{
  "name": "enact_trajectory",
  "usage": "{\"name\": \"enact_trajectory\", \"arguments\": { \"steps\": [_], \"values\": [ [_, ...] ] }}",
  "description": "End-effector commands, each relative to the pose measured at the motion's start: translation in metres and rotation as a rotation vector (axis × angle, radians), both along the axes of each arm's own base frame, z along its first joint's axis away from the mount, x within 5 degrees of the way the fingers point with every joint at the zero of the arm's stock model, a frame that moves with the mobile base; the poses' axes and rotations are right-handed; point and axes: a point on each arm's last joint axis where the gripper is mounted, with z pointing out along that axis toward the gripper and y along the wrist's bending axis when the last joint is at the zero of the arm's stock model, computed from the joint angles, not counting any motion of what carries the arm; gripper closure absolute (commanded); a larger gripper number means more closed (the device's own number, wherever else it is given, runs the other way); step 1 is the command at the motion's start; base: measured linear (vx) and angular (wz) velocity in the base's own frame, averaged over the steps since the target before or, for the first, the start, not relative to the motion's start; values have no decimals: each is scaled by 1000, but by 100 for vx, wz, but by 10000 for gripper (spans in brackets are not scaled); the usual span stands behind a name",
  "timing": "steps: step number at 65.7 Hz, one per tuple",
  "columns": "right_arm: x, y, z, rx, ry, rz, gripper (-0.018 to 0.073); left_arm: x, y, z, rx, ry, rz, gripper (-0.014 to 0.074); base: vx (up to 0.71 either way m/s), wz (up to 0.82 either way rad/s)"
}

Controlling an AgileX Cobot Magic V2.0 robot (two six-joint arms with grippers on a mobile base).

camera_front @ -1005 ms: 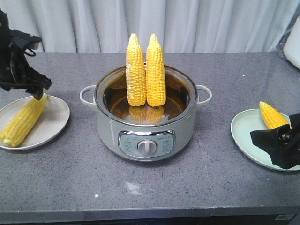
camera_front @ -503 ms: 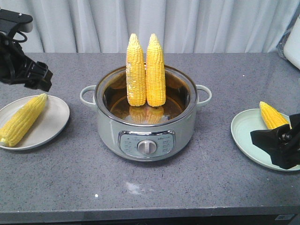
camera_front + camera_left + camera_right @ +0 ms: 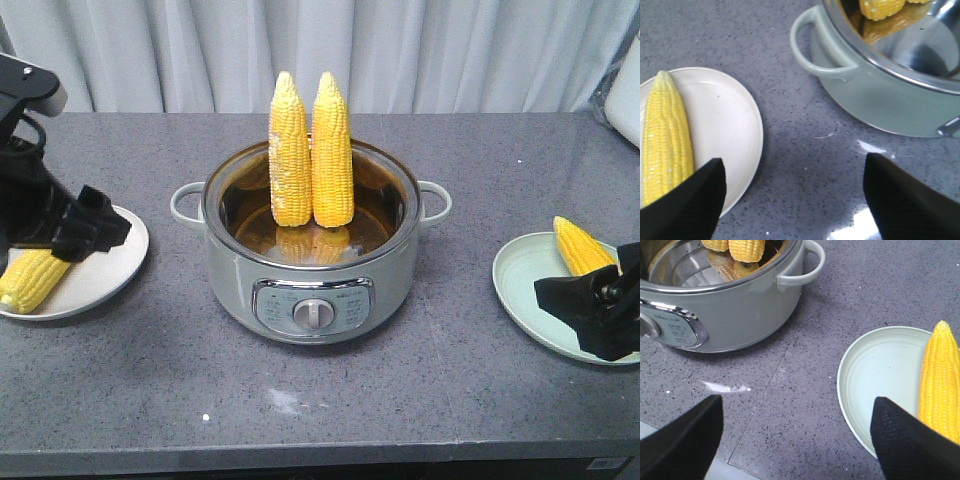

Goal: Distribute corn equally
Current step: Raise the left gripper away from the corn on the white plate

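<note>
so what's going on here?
Two-arm robot is sharing out corn. The left cob lies on the white plate, the right cob on the green plate; two cobs stand upright in the pot. The left tool and right tool are both open and empty, each by its own plate.

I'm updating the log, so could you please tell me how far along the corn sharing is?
Done: one bright yellow corn cob lies on the round white plate, another cob on the pale green plate. In hand: nothing; the left pincer and right pincer are open and empty. Left: two upright cobs in the grey-green electric pot, presumably one for each plate.
</note>
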Motion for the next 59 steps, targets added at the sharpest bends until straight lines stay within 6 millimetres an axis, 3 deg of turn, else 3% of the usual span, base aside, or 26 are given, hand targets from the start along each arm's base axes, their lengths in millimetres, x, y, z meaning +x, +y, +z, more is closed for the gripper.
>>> {"name": "enact_trajectory", "arguments": {
  "steps": [1, 21, 44, 59],
  "values": [
    [1, 0, 13, 26, -84, -10, -23, -21, -4, 21, -74, -146, -42, 59, 0, 0],
    [0, 2, 13, 46, -77, -7, -23, -60, 2, 14, -152, -257, -71, 59, 0, 0],
    [5, 3, 19, 87, -135, -17, -23, -62, 3, 12, -161, -289, -60, 59, 0, 0],
    [31, 8, 23, 79, -119, -10, -23, -63, 3, 11, -160, -287, -61, 59, 0, 0]
  ]
}}
